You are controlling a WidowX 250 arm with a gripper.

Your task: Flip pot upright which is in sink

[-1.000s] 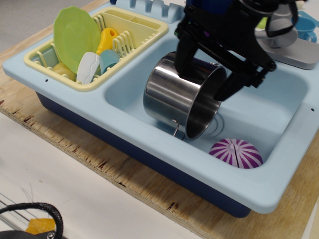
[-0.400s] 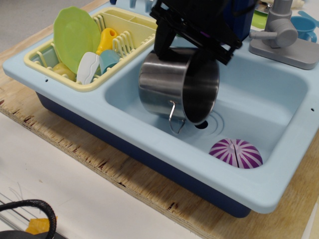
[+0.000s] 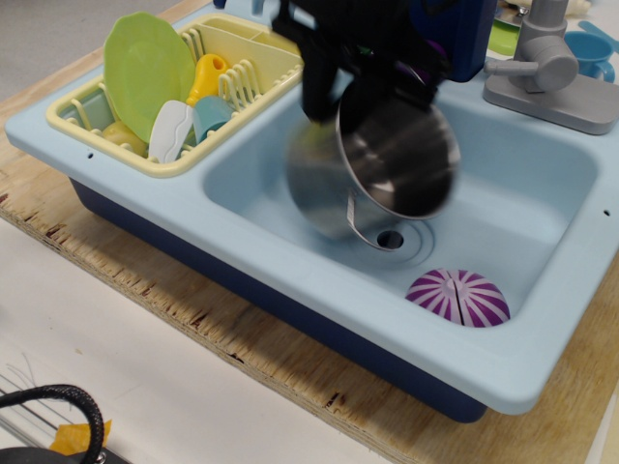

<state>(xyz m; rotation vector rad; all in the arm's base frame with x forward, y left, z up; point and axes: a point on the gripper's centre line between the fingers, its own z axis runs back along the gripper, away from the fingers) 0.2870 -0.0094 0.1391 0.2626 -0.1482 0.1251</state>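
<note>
Bright, even light from above; shadows are soft and faint inside the sink (image 3: 542, 184). The pot (image 3: 382, 169) is heavily motion-blurred — its left wall smeared almost see-through; the gripper (image 3: 363, 63) above it is dark and smeared too. Everything else is sharp; no strong glare.

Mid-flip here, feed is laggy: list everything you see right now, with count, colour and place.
Shiny stainless-steel pot: one, silver, motion-blurred, held tilted above the basin.
Light blue plastic toy sink: one, dark blue base, on the board.
Purple-and-white striped dome: one, basin floor, front right.
Pale yellow dish rack: one, left of the basin.
Green plate: one, standing in the rack.
Grey faucet: one, back right.
Plywood board: one, tan, beneath the sink.
Pincer: one, black, at the pot's rim; jaws obscured.
</note>
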